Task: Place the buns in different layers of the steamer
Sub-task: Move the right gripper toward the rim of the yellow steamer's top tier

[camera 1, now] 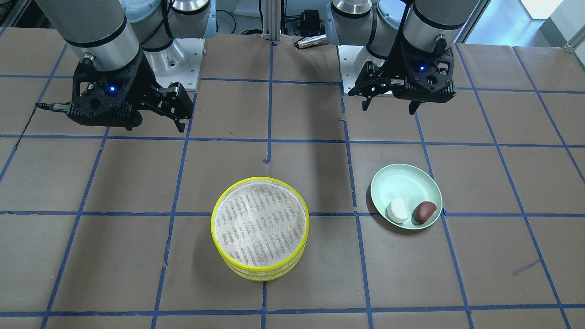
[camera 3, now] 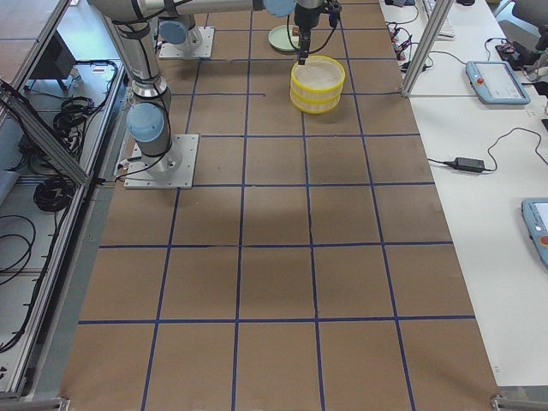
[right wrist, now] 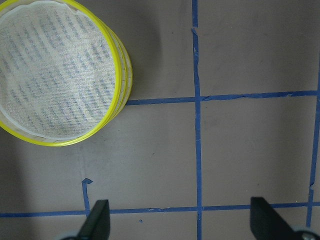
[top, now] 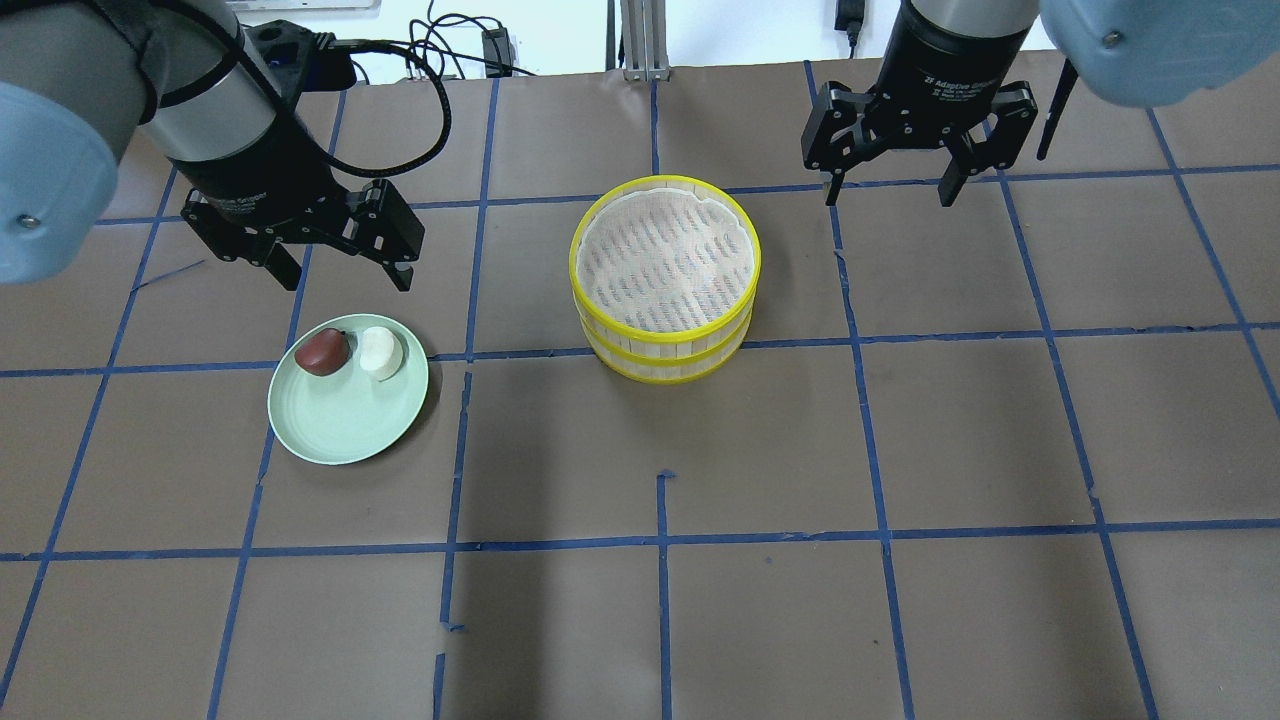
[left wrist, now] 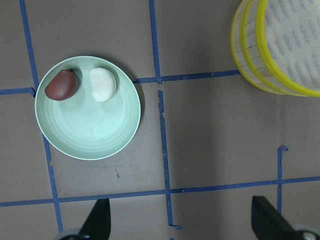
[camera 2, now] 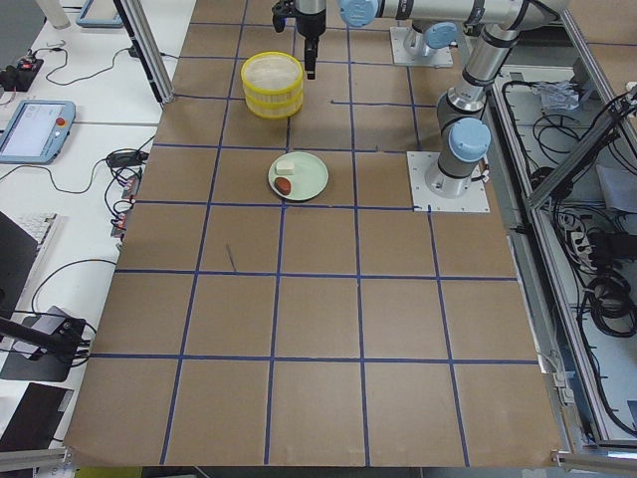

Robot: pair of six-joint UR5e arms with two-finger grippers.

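Nothing placed yet: white bun (top: 380, 353) and brown bun (top: 322, 352) lie on the plate (top: 345, 420), steamer trays (top: 662, 345) stacked. Left pincer (top: 345, 280) and right pincer (top: 888, 195) gape wide, empty.

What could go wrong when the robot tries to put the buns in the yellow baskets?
1. The white bun and brown bun lie close together by the rim of the plate. The left arm's jaws, reaching for one, might nudge the other off.
2. The two steamer layers are stacked, so the bottom one is covered. Unless the top one is lifted off first, both buns could end up in the same layer.
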